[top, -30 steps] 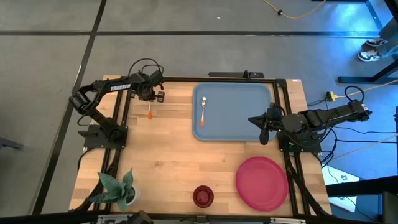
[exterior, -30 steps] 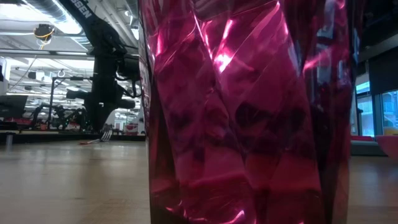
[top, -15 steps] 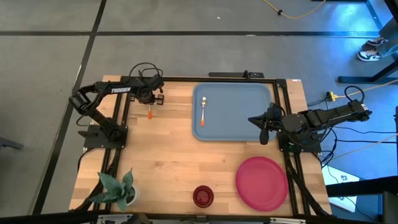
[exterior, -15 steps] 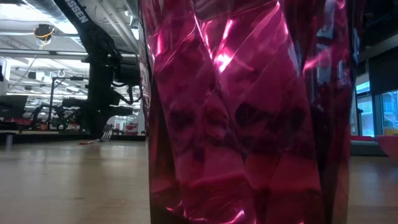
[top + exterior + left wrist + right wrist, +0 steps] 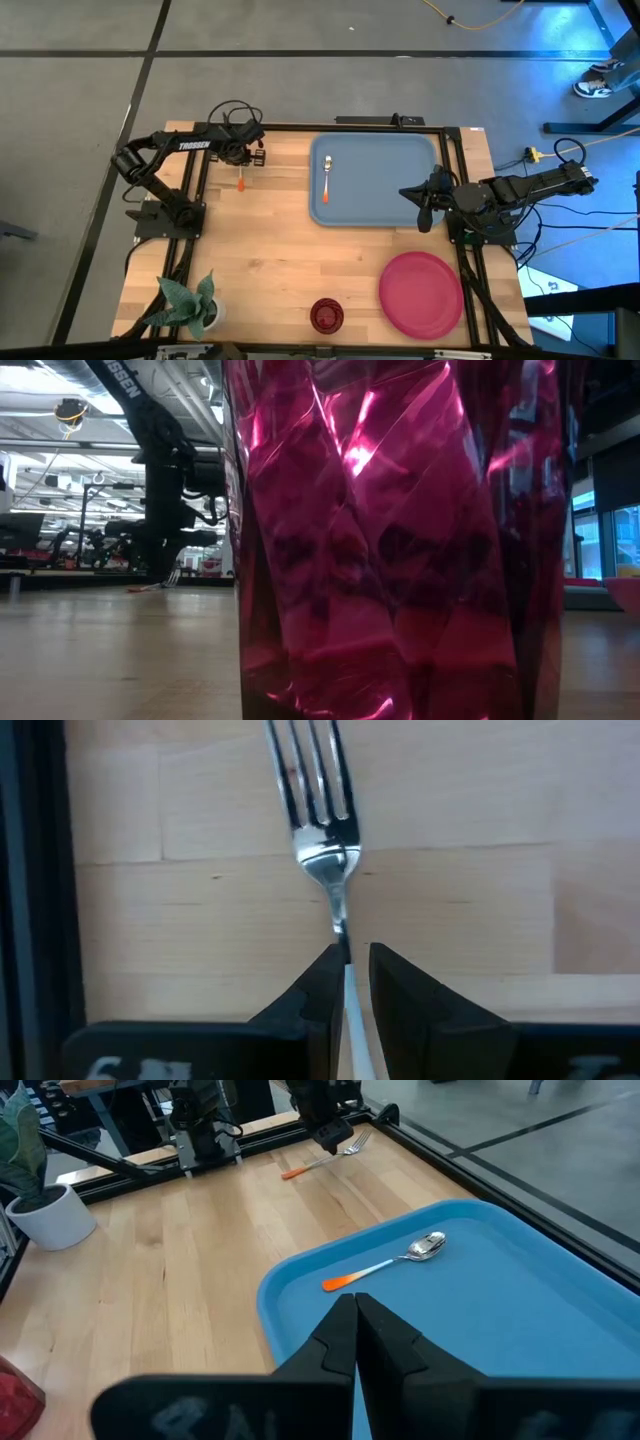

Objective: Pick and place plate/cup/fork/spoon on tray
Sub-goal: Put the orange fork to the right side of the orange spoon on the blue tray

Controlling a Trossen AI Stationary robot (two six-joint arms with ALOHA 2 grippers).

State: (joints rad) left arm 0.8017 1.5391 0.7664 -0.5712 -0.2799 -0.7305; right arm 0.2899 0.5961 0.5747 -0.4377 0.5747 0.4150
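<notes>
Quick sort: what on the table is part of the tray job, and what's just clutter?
Job items:
tray
spoon, on the tray
fork, on the table, left tool at its neck
plate, on the table
cup, on the table
right tool, waiting over the tray's edge

Just lying about:
potted plant, at a table corner

A robotics lab or workshop: exposed ceiling ducts (image 5: 60, 375), grey concrete floor (image 5: 80, 90), black-framed wooden workbench (image 5: 260, 260).
</notes>
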